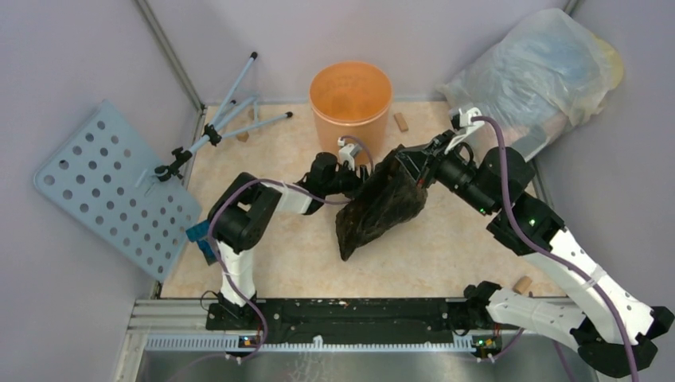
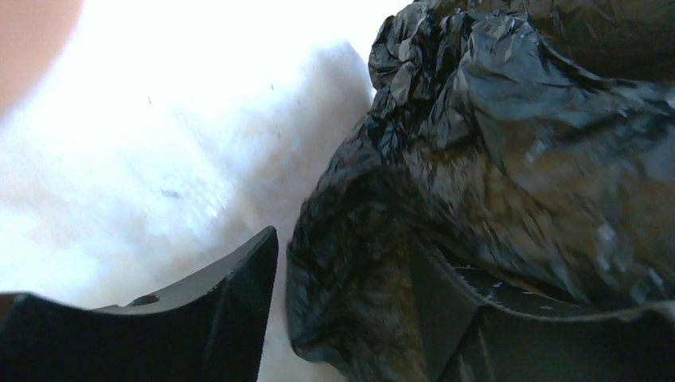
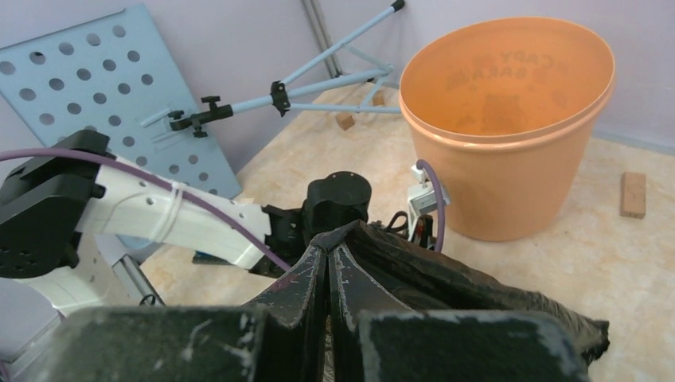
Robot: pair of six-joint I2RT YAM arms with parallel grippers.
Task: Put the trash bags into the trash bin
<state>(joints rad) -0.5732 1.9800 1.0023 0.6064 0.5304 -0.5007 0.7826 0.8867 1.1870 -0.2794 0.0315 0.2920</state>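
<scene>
The black trash bag (image 1: 382, 207) hangs crumpled in mid-table, its lower end near the floor. My right gripper (image 1: 407, 161) is shut on the bag's upper edge; in the right wrist view its fingers (image 3: 328, 248) pinch the black plastic (image 3: 462, 278) flat. At the bag's left side my left gripper (image 1: 362, 179) is open, and a fold of bag (image 2: 493, 159) lies between its fingers (image 2: 239, 278), with a gap on the left. Just behind both grippers stands the orange trash bin (image 1: 350, 99), upright; the right wrist view shows nothing in the visible part of the bin (image 3: 509, 127).
A big translucent stuffed bag (image 1: 541, 72) leans in the back right corner. A perforated blue-grey panel (image 1: 111, 183) and a tripod stand (image 1: 227, 119) lie at the left. Small wooden blocks (image 1: 400, 121) sit on the floor, one more (image 1: 523, 284) near the right arm's base.
</scene>
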